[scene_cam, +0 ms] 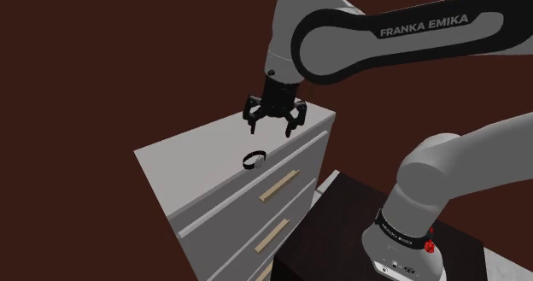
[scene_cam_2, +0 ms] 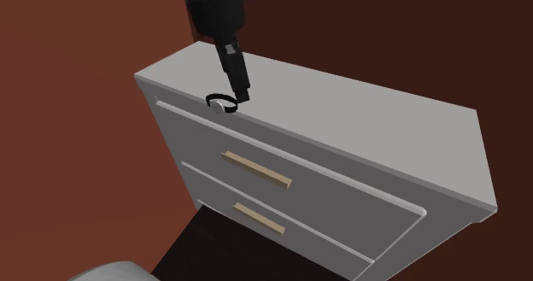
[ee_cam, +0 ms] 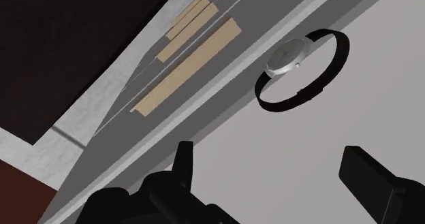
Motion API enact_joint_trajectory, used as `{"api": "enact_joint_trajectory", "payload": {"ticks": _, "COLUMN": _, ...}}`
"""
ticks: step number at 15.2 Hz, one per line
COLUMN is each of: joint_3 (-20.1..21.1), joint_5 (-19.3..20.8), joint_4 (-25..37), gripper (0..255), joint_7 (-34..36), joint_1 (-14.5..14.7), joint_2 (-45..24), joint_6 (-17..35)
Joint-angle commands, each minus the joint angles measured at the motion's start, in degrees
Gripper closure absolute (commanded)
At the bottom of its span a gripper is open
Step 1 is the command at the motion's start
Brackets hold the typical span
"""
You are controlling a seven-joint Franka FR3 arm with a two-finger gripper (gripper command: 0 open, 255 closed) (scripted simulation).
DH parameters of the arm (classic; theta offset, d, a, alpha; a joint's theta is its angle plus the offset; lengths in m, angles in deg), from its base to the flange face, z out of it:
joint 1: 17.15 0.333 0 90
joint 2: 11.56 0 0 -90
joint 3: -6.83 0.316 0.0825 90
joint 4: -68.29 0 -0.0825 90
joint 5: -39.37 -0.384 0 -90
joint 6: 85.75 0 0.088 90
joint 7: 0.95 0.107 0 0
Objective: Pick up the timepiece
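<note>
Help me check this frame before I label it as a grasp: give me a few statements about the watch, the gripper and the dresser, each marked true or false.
1. The watch lies on top of the dresser, near its front edge. True.
2. The gripper is shut on the watch. False: its fingers stand apart, clear of the watch, holding nothing.
3. The watch has a black strap and a silvery case. True.
4. The drawer handles are black. False: they are tan, on grey drawer fronts.
</note>
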Motion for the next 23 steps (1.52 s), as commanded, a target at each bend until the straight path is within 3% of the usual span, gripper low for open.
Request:
{"api": "enact_joint_trajectory", "payload": {"ticks": 1, "joint_3": 3.1, "joint_5": -0.8, "joint_4": 0.7, "gripper": 0, "joint_7": 5.8, "joint_1": -1.8, "joint_2": -1.2, "joint_6": 1.9}}
{"api": "enact_joint_trajectory", "payload": {"ticks": 10, "joint_3": 5.5, "joint_5": -2.1, "joint_4": -3.8, "gripper": 0, "joint_7": 6.1, "joint_1": -1.6, "joint_2": -2.9, "joint_6": 8.1}}
{"api": "enact_joint_trajectory", "payload": {"ticks": 11, "joint_3": 5.5, "joint_5": -2.1, "joint_4": -3.8, "gripper": 255, "joint_7": 6.1, "joint_1": -1.6, "joint_2": -2.9, "joint_6": 8.2}}
{"api": "enact_joint_trajectory", "payload": {"ticks": 20, "joint_3": 5.5, "joint_5": -2.1, "joint_4": -3.8, "gripper": 255, "joint_7": 6.1, "joint_1": -1.6, "joint_2": -2.9, "joint_6": 8.1}}
{"api": "enact_joint_trajectory", "payload": {"ticks": 23, "joint_3": 4.5, "joint_5": -1.6, "joint_4": -2.1, "gripper": 255, "joint_7": 6.0, "joint_1": -1.6, "joint_2": -2.1, "joint_6": 5.6}}
